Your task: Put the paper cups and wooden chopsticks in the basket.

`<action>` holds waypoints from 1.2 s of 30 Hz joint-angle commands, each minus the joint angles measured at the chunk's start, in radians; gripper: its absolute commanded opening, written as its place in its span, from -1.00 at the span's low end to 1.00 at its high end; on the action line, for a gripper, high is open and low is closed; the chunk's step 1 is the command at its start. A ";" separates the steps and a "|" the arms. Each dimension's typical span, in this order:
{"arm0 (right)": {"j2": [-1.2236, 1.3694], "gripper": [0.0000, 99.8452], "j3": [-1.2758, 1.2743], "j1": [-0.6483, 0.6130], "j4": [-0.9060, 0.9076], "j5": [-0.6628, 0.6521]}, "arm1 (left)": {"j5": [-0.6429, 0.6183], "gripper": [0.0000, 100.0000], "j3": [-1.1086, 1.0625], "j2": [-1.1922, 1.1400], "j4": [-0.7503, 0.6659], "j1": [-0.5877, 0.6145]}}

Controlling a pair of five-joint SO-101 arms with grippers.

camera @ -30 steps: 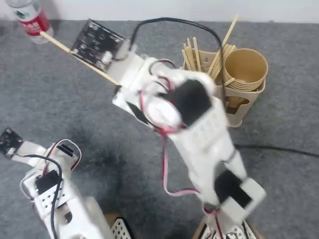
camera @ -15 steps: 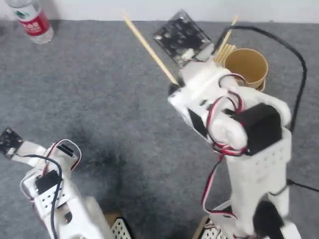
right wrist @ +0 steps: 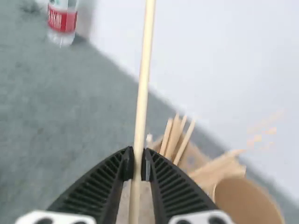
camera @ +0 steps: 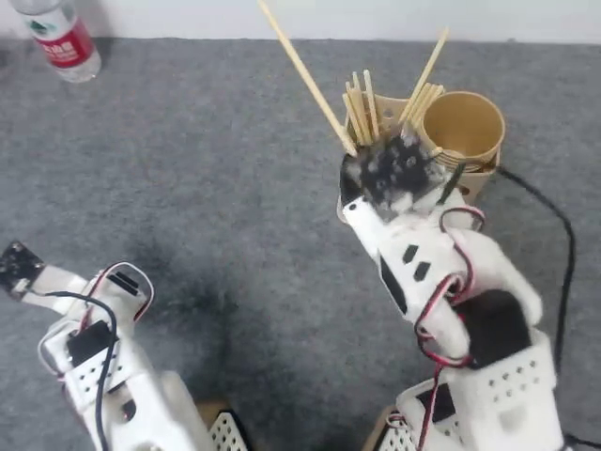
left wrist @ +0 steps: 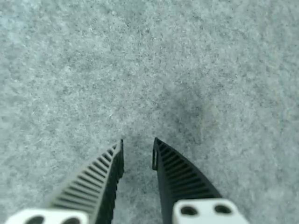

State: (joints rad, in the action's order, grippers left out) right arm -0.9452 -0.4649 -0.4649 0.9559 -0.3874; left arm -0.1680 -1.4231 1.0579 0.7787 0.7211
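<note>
Right gripper (right wrist: 137,154) was clamped on one wooden chopstick (camera: 305,70), fingers pinching it close to its near end. It sat at the basket (camera: 477,178), on the side where the stored chopsticks (camera: 362,103) stood. The paper cups (camera: 462,122) were nested in the neighbouring compartment. Left gripper (left wrist: 138,151) hung over bare grey carpet (camera: 207,169), jaws a narrow gap apart with nothing between them. Main risk was probably the grip point. With nearly all the length cantilevered past the fingers, the stick could pivot or slide in the pinch on any quick wrist move. Second risk: the short gripped end could snag the standing sticks or the basket rim on the way down, nudging the light basket or knocking sticks out. Third: released at that lean, it could tip over the rim onto the carpet instead of dropping in. In the high view the held stick's long axis ran diagonally from the gripper up and left, free end pointing past the far edge of the carpet toward the wall. The right wrist view had it running straight out between the fingers. It looked well off vertical, so likely needed righting before release. A bottle (camera: 58,36) stood in the far left corner, well apart.
</note>
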 commanded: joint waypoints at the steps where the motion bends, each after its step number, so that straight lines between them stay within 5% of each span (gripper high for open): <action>1: -0.056 -0.99 -0.132 0.016 -0.248 -0.048 | 0.000 -0.82 0.016 0.014 -0.012 -0.002; 10: 0.059 -0.99 -0.230 0.217 -0.819 0.153 | 0.002 -0.82 0.016 0.014 -0.012 -0.025; 20: 0.131 -0.99 -0.304 0.340 -0.848 0.485 | 0.002 -0.82 0.016 0.014 -0.012 -0.026; 36: 0.151 -0.99 -0.410 0.240 -0.995 0.502 | 0.002 -0.82 0.016 0.014 -0.012 -0.028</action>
State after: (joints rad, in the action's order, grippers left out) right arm -0.8071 -0.8623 -0.2179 0.0338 0.1112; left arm -0.1680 -1.4231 1.0579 0.7787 0.7012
